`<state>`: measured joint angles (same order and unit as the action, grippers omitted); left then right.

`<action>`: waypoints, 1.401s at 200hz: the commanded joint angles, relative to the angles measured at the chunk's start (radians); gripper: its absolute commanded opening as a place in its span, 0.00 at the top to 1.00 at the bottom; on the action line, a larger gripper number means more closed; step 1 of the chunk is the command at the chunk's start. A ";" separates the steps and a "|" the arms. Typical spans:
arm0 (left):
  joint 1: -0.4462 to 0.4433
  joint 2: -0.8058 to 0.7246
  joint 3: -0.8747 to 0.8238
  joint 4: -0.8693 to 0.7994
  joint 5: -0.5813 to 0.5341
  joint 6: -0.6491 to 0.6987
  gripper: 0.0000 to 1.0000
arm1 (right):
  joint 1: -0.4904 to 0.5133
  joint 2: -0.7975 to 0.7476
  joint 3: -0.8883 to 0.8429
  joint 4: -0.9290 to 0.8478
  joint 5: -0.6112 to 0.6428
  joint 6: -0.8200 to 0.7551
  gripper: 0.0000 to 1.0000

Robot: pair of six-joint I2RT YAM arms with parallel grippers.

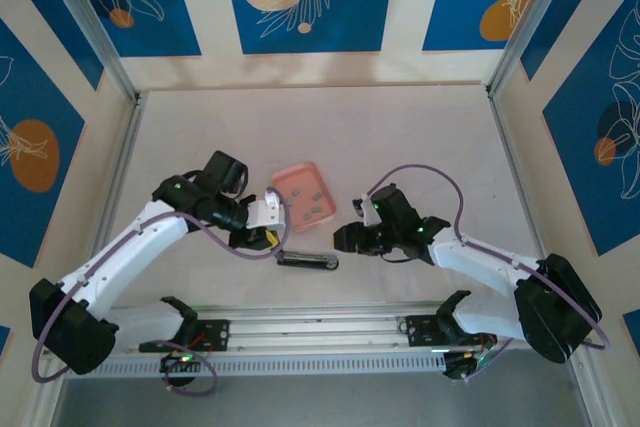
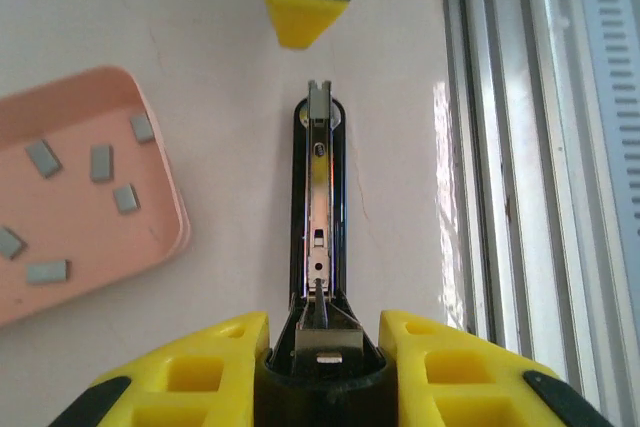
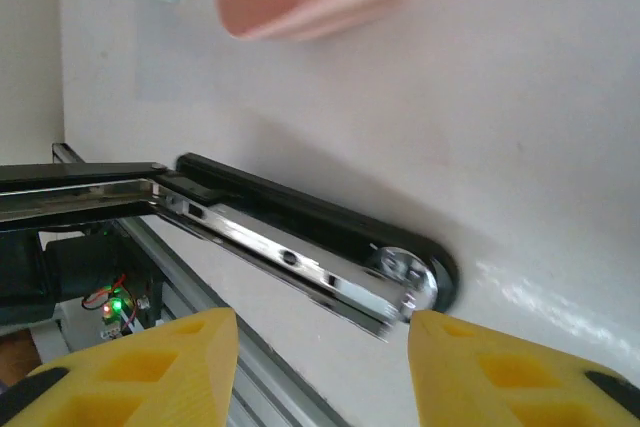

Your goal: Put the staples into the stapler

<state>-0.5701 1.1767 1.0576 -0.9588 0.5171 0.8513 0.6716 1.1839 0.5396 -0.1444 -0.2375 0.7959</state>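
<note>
The stapler [image 1: 307, 261] lies on the white table between both arms, in front of the pink tray [image 1: 304, 195]. In the left wrist view the stapler [image 2: 320, 197] runs away from me with its silver channel showing, and my left gripper [image 2: 323, 352] is shut on its black rear end. Several grey staples [image 2: 100, 162] lie loose in the tray [image 2: 160, 237]. My right gripper [image 3: 322, 322] is open just in front of the stapler's round front end [image 3: 405, 282], with its right fingertip [image 3: 450, 342] close beside that end. The right gripper [image 1: 345, 239] stands right of the stapler.
A metal rail [image 1: 320, 332] runs along the near table edge, close in front of the stapler [image 2: 520, 147]. One yellow tip of the right gripper [image 2: 300, 12] hangs beyond the stapler's far end. Upright panels wall the table on three sides.
</note>
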 commanded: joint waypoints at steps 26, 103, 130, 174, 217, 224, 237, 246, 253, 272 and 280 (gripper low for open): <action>-0.018 0.021 0.046 -0.052 -0.047 0.048 0.80 | 0.020 0.116 -0.036 0.107 -0.117 0.178 0.56; -0.051 0.067 0.071 -0.026 -0.100 0.012 0.81 | 0.048 0.324 -0.005 0.255 -0.188 0.215 0.71; -0.085 0.101 0.088 0.011 -0.103 -0.023 0.81 | 0.058 0.364 0.002 0.277 -0.184 0.215 0.75; -0.170 0.174 0.098 0.152 -0.085 -0.116 0.83 | 0.071 0.399 -0.001 0.350 -0.191 0.239 0.79; -0.244 0.254 0.086 0.299 -0.090 -0.208 0.84 | 0.072 0.426 -0.010 0.424 -0.199 0.258 0.79; -0.249 0.261 0.079 0.326 -0.094 -0.224 0.85 | 0.072 0.431 -0.011 0.435 -0.202 0.262 0.79; -0.256 0.272 0.062 0.381 -0.098 -0.258 0.85 | 0.074 0.435 -0.015 0.459 -0.205 0.270 0.79; -0.260 0.284 0.052 0.407 -0.102 -0.273 0.85 | 0.075 0.436 -0.019 0.473 -0.204 0.273 0.79; -0.265 0.294 0.047 0.420 -0.110 -0.281 0.85 | 0.074 0.436 -0.022 0.482 -0.202 0.276 0.79; -0.278 0.332 0.049 0.425 -0.140 -0.291 0.85 | 0.074 0.430 -0.031 0.505 -0.201 0.275 0.78; -0.283 0.348 0.052 0.425 -0.150 -0.295 0.85 | 0.071 0.426 -0.034 0.511 -0.201 0.275 0.77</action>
<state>-0.8200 1.4937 1.0943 -0.7208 0.3096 0.6022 0.7273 1.5997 0.5255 0.3065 -0.4335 1.0618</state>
